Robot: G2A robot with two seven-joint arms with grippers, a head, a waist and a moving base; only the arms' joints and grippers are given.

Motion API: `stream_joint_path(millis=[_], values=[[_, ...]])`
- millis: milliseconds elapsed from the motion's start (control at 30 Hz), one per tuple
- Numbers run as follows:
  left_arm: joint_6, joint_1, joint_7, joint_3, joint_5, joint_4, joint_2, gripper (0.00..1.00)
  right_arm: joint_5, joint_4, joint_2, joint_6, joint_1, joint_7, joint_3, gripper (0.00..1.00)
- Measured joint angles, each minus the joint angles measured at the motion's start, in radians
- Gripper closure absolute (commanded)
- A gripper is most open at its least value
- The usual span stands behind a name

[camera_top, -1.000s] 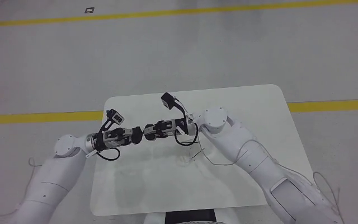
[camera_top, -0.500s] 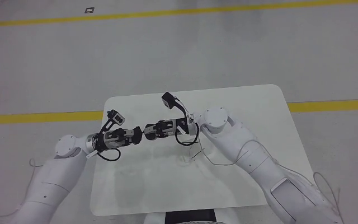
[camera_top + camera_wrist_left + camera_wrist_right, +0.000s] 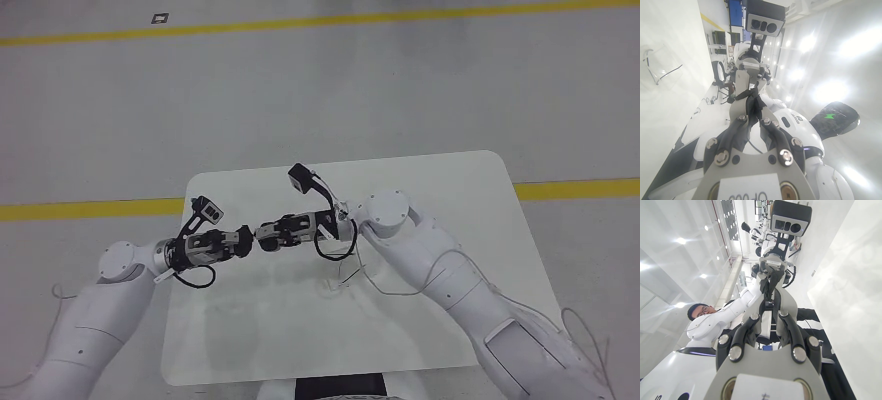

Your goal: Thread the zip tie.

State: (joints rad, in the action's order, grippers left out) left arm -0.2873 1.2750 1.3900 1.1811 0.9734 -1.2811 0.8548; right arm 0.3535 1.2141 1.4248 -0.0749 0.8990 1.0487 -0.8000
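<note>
Above the left half of the white table [image 3: 450, 200], my left gripper [image 3: 247, 243] and right gripper [image 3: 262, 238] meet tip to tip. In the left wrist view, the left gripper [image 3: 753, 96] has its black-wrapped fingers pressed together, and the right gripper faces it just beyond. The right gripper [image 3: 769, 298] also has its fingers closed to a narrow gap. A small dark piece of the zip tie [image 3: 770, 303] sits there. The black wrapping on the fingertips hides most of the tie.
A clear plastic bag [image 3: 660, 64] with a few spare ties lies on the table, seen below the right forearm in the top view as the bag [image 3: 335, 283]. Thin cables hang from the right arm beside it.
</note>
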Motion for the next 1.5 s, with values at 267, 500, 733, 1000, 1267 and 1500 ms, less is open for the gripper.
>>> stream_joint_path(millis=[267, 500, 733, 1000, 1267, 1500], values=[[-0.001, 0.005, 0.0, 0.007, 0.001, -0.007, -0.003, 1.0, -0.034, 0.02, -0.018, 0.013, 0.01, -0.012, -0.047, 0.0], [-0.006, 0.029, 0.0, 0.032, 0.019, -0.001, -0.013, 1.0, -0.173, 0.046, -0.041, 0.052, 0.014, -0.026, -0.075, 0.0], [-0.01, 0.035, 0.0, 0.037, 0.015, -0.004, -0.017, 1.0, -0.158, 0.046, -0.04, 0.05, 0.014, -0.026, -0.075, 0.0], [-0.001, 0.042, -0.04, 0.037, -0.005, -0.025, -0.015, 1.0, -0.158, 0.046, -0.04, 0.05, 0.014, -0.026, -0.075, 0.0], [-0.003, 0.071, -0.05, 0.101, -0.037, -0.029, -0.028, 1.0, -0.391, 0.171, -0.085, 0.173, 0.067, -0.039, -0.121, 0.0], [-0.005, 0.109, -0.047, 0.124, -0.062, -0.052, -0.032, 1.0, -0.567, 0.325, -0.126, 0.295, 0.148, 0.006, -0.16, 0.0]])
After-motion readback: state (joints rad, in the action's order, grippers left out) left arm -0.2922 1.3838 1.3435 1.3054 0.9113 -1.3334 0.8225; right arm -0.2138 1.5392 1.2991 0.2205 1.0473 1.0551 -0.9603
